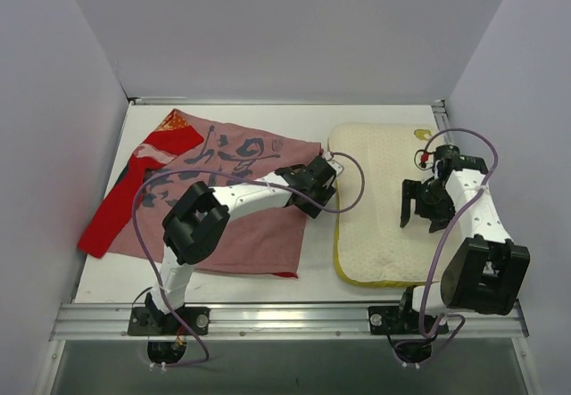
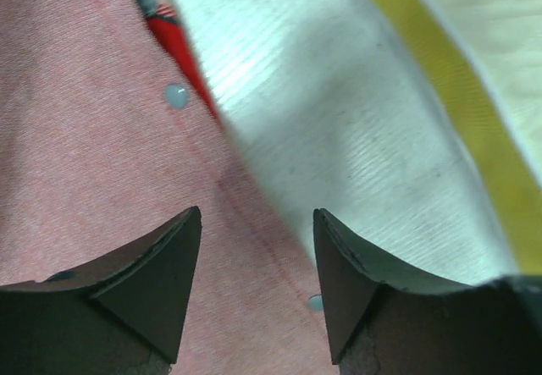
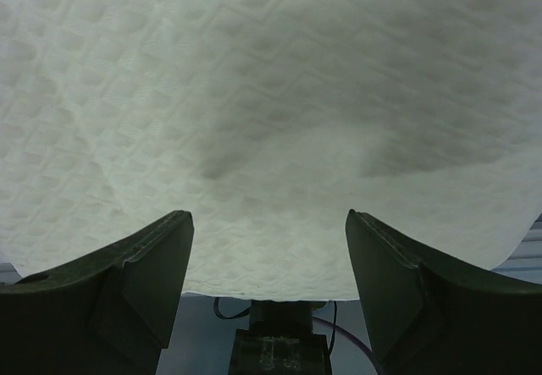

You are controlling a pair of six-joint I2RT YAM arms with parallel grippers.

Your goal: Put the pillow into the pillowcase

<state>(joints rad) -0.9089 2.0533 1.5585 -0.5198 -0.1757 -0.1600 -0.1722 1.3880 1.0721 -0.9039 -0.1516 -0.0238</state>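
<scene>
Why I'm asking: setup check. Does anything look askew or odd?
The pillowcase lies skewed, dull pink side up, its red face showing along the left edge. The pillow lies flat beside it.

Left arm (image 1: 250, 197) is covering the pillowcase (image 1: 259, 234) middle in top view; its dark-blue marks are too small to read. Pillow (image 3: 254, 96) is overflowing the right wrist frame, edges cut off. Left wrist close-up is blurring the yellow band (image 2: 453, 87).

I see the pillow (image 1: 388, 208) as matt quilted cloth, and the pillowcase (image 1: 236, 208) as matt woven fabric.
</scene>
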